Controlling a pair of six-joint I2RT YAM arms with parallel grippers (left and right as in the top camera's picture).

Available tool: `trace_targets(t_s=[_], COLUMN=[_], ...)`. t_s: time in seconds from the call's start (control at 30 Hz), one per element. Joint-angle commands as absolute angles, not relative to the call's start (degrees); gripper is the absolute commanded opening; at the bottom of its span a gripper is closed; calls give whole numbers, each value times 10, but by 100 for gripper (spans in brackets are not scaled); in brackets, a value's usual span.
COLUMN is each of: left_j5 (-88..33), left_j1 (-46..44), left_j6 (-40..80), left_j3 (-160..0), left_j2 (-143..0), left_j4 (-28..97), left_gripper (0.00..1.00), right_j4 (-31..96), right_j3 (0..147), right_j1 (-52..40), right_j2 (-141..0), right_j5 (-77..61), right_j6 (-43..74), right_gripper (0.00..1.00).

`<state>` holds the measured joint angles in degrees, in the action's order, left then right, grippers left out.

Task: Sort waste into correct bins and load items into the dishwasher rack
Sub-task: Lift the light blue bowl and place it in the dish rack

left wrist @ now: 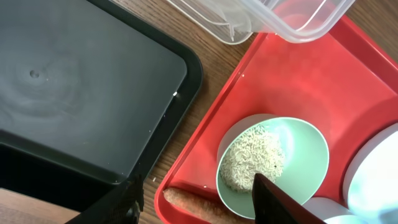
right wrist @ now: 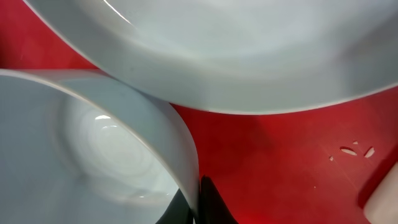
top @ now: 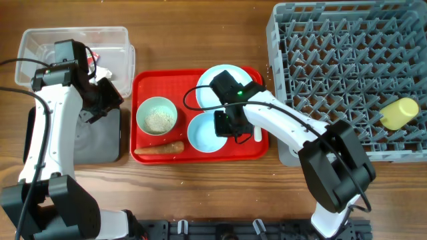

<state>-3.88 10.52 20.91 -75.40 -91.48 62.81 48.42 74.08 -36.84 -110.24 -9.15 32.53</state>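
Observation:
My right gripper (top: pixel 227 127) (right wrist: pixel 198 205) is shut on the rim of the small pale blue bowl (top: pixel 203 135) (right wrist: pixel 93 149), which sits on the red serving tray (top: pixel 143 87) next to the pale blue plate (top: pixel 217 90) (right wrist: pixel 249 50). My left gripper (top: pixel 107 100) (left wrist: pixel 199 205) is open and empty, above the gap between the black tray (top: pixel 97 143) (left wrist: pixel 81 81) and the red tray. The pale green bowl (top: pixel 157 117) (left wrist: pixel 305 155) holds rice crumbs (left wrist: pixel 252 158). The carrot piece (top: pixel 159 149) (left wrist: pixel 193 202) lies in front of it. The wrapper (top: pixel 93 60) is in the clear tub (top: pixel 120 40).
The grey dishwasher rack (top: pixel 333 60) stands at the right with the yellow cup (top: pixel 399 112) in it. The white spoon (top: pixel 257 133) lies on the red tray's right side. A few rice crumbs (right wrist: pixel 354 149) lie on the red tray.

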Motion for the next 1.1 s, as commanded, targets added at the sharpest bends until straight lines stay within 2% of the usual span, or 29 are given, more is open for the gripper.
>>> trace_targets(t_s=[0.0,0.1,0.2,0.4,0.53,0.77,1.07], left_j5=[-32,-32,-32,-36,-36,-36,-36], left_j1=[107,107,107,107,107,107,107], left_j6=[216,216,216,216,216,216,216], left_j3=[-759,-759,-759,-759,-759,-759,-759], left_j2=[-902,-902,-902,-902,-902,-902,-902], left_j4=[628,628,628,626,623,621,620], left_gripper=[56,56,55,55,55,55,54], right_j4=[493,499,506,467,341,85,-270], right_j3=[763,769,769,769,769,768,768], right_j1=[-346,-309,-232,-70,9,76,143], right_j2=[-1037,-956,-873,-827,-828,-927,-1151], right_j5=[-73,-70,-25,220,429,603,634], right_j6=[303,255,215,133,128,-7,-221], right_gripper=[5,4,4,5,4,4,4])
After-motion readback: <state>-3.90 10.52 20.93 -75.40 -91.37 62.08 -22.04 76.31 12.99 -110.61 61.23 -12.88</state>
